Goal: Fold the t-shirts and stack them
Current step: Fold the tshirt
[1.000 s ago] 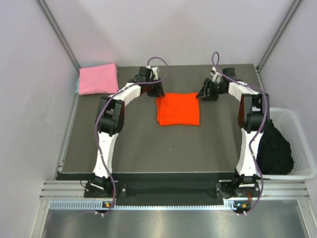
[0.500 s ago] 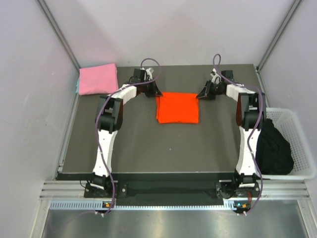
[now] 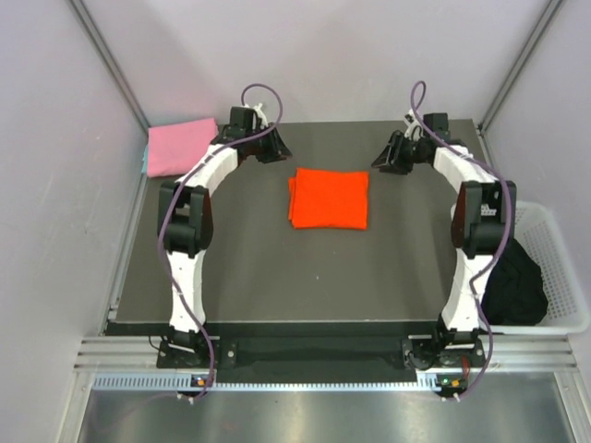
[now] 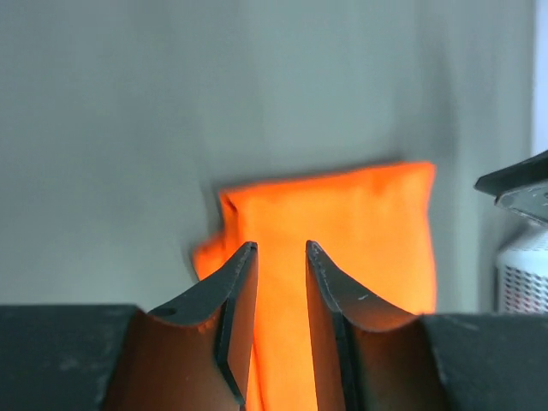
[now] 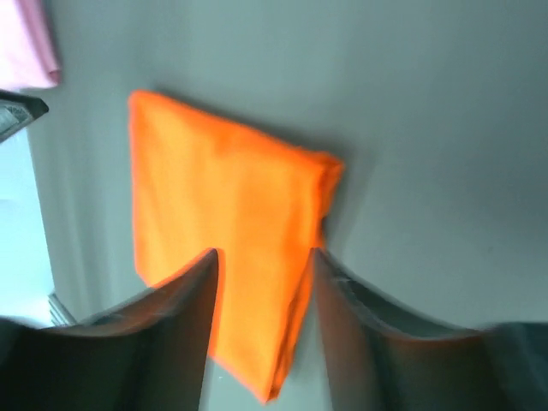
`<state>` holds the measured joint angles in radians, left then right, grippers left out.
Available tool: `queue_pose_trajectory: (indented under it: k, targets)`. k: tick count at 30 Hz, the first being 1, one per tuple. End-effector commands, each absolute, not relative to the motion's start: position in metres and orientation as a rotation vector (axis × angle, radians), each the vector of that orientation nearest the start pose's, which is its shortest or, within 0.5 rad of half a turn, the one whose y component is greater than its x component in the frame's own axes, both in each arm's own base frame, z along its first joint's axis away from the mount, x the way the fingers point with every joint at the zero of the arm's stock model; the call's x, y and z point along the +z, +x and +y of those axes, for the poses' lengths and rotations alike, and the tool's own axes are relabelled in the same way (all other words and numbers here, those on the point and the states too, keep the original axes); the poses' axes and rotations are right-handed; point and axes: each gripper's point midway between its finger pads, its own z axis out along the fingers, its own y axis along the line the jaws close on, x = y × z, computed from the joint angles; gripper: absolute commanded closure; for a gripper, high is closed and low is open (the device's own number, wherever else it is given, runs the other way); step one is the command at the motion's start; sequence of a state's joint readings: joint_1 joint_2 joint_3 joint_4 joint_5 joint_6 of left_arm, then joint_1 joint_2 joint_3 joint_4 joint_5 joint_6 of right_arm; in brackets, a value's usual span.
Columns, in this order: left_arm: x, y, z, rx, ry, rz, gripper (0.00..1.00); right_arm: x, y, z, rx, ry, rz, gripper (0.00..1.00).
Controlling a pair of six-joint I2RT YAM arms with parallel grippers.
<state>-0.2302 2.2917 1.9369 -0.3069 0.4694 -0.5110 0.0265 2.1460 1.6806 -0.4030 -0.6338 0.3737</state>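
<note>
The bright orange-red t-shirt (image 3: pixel 330 198) lies folded into a rectangle in the middle of the dark table. It also shows in the left wrist view (image 4: pixel 342 223) and the right wrist view (image 5: pixel 214 197). The light pink t-shirt (image 3: pixel 181 148) lies folded at the far left corner, and a corner of it shows in the right wrist view (image 5: pixel 26 43). My left gripper (image 3: pixel 275 148) (image 4: pixel 281 247) is open and empty, off the orange shirt's far left corner. My right gripper (image 3: pixel 383 159) (image 5: pixel 264 253) is open and empty, off its far right corner.
A white lattice basket (image 3: pixel 559 242) with a black cloth (image 3: pixel 512 277) in it stands off the table's right edge. Pale walls close in the back and both sides. The table's metal frame runs along the near edge.
Both grippers have drawn back and outward from the orange shirt's far corners, towards the rear of the table. The orange shirt lies free and flat.
</note>
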Motion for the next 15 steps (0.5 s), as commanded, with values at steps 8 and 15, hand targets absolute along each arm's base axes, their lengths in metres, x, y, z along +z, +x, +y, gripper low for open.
queue_pose_trajectory:
  k: [8, 15]
  targets:
    - [0.143, 0.463, -0.277, -1.055, 0.046, 2.292, 0.68, 0.147, 0.426, 0.222, 1.221, -0.236, 2.355, 0.86]
    - [0.058, 0.431, -0.277, -1.015, -0.027, 2.465, 0.71, 0.038, 0.402, 0.231, 1.339, -0.239, 2.517, 0.85]
